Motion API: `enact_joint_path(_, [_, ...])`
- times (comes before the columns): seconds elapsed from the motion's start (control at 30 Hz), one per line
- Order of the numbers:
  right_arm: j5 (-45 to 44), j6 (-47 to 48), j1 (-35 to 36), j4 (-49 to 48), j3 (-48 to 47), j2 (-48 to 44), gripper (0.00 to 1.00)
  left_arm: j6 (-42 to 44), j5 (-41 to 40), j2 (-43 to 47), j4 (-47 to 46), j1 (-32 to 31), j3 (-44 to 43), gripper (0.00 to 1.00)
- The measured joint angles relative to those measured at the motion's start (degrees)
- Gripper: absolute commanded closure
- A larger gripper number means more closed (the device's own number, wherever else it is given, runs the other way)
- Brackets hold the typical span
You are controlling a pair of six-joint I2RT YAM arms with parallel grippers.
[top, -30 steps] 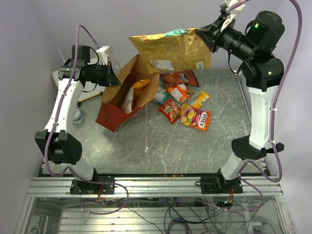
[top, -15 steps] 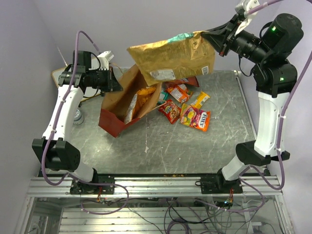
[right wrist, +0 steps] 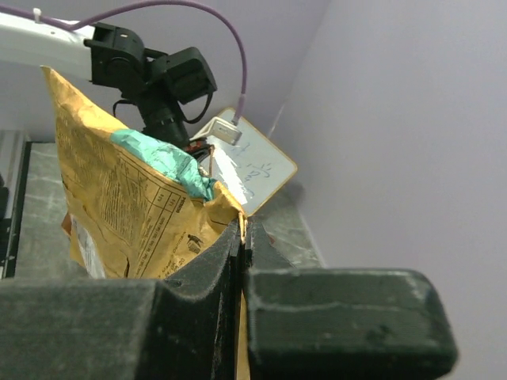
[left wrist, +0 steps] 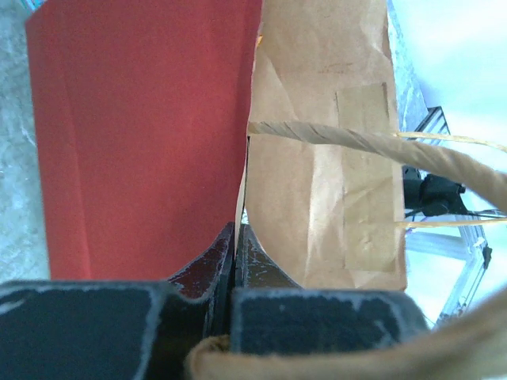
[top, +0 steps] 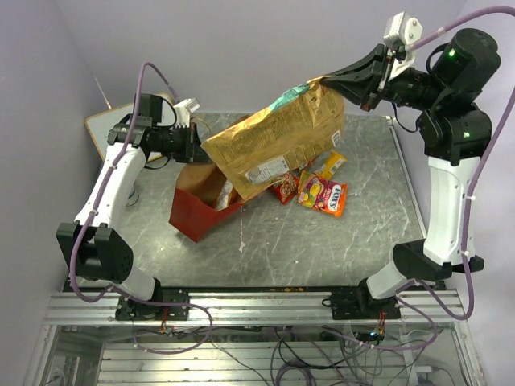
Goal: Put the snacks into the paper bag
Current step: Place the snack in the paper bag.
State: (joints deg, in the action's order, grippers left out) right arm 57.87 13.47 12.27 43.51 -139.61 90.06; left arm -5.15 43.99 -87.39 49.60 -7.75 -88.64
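Left jaws pinch the bag [top: 191, 219] rim, mouth tilted open on the counter [top: 322, 245]. Right jaws hold the gold packet [top: 273, 145] by its top, lower end at the mouth. Mid-loading; next, likely: lower it in, then release.

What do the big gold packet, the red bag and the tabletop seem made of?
Gold packet: crinkly foil-like film, glossy creases. Red bag: matte paper, kraft-brown inside, twisted paper handle. Tabletop: grey, scratched, faintly shiny; metal sheet or laminate, unclear.
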Motion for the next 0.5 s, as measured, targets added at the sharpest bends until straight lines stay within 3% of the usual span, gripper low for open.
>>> enact_joint_path(0.27, [6.34, -0.87, -0.02, -4.07, 6.45, 2.54, 1.00, 0.74, 2.82, -0.74, 0.52, -0.50, 1.16, 0.93])
enact_joint_path(0.5, [7.28, -3.37, -0.07, -7.76, 6.73, 7.87, 1.00, 2.89, 2.99, -3.56, 1.40, -0.57, 1.16, 0.93])
